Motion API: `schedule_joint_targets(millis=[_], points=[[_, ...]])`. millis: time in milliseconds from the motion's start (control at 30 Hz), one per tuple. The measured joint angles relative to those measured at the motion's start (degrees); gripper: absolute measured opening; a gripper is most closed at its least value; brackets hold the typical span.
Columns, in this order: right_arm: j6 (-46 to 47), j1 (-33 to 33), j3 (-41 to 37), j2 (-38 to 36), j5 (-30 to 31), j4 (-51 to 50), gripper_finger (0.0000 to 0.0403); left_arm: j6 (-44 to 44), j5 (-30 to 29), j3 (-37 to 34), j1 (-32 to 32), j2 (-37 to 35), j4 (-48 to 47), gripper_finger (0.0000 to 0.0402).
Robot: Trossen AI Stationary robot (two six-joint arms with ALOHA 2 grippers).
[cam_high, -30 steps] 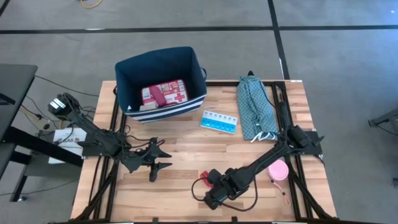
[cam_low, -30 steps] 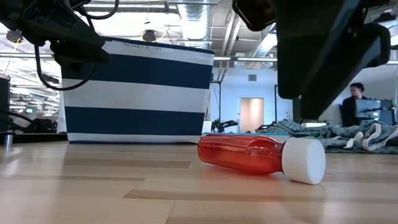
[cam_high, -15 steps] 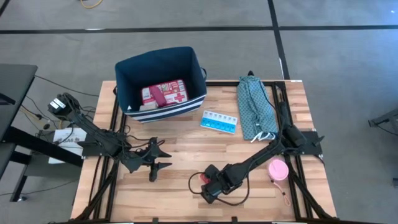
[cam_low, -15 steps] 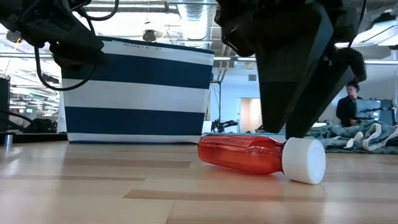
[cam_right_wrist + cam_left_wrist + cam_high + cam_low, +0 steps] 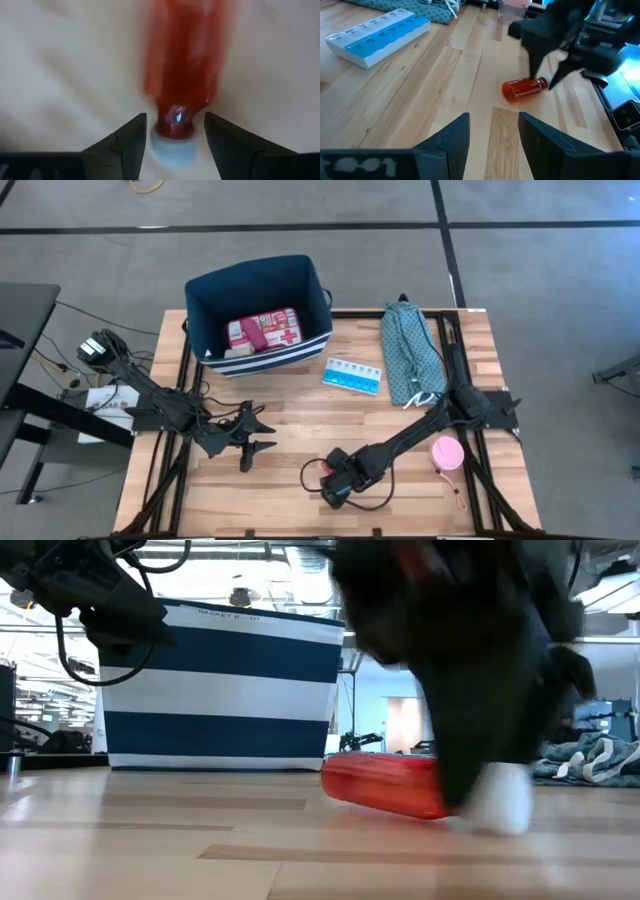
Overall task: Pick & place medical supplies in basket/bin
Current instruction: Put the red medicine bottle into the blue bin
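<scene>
I had the right gripper (image 5: pixel 172 137) over the red bottle (image 5: pixel 522 89) lying on the worktop (image 5: pixel 300 420), fingers wide astride its neck; next, closing and staying low over the table.

We are seeing the navy white-striped bin (image 5: pixel 258 315) standing open at the table's far left, holding the red-and-white first-aid case (image 5: pixel 265 330) lying flat inside. The light-blue pill organizer (image 5: pixel 352 375) is lying flat just beside the bin, and the pink disc (image 5: pixel 446 452) is resting near the right edge. The red bottle (image 5: pixel 524 88) with its white cap is lying on its side near the front edge, cap between the right gripper's (image 5: pixel 172 142) parted fingers.
</scene>
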Motion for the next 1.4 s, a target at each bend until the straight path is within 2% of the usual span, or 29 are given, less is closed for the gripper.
schedule_joint_targets(millis=[333,733,867,1067,1233,1400], points=[[-2.83,-0.91,0.04,1.45,-0.57,-0.19,0.0182,0.00,-0.01,0.00,-0.02,0.00,-1.19,0.0157],[-3.41,-0.54,-0.02,1.47,-0.63,1.36,0.0117,0.00,-0.01,0.00,0.00,0.00,-1.14,0.0157],[-6.42,-0.06,0.41,1.73,-0.96,4.98,0.0115,0.00,-0.01,0.00,0.00,0.00,-1.13,0.0157],[-15.10,1.40,5.97,1.90,0.72,11.03,0.0117,0.00,-0.01,0.00,0.00,0.00,-1.12,0.0157],[-20.86,1.30,13.28,1.88,1.81,6.85,0.0115,-1.28,0.16,0.02,0.00,0.00,-0.28,0.0157],[-23.39,0.15,24.27,1.79,5.10,-10.95,0.0117,-1.63,2.00,0.02,-0.01,0.00,-1.19,0.0157]])
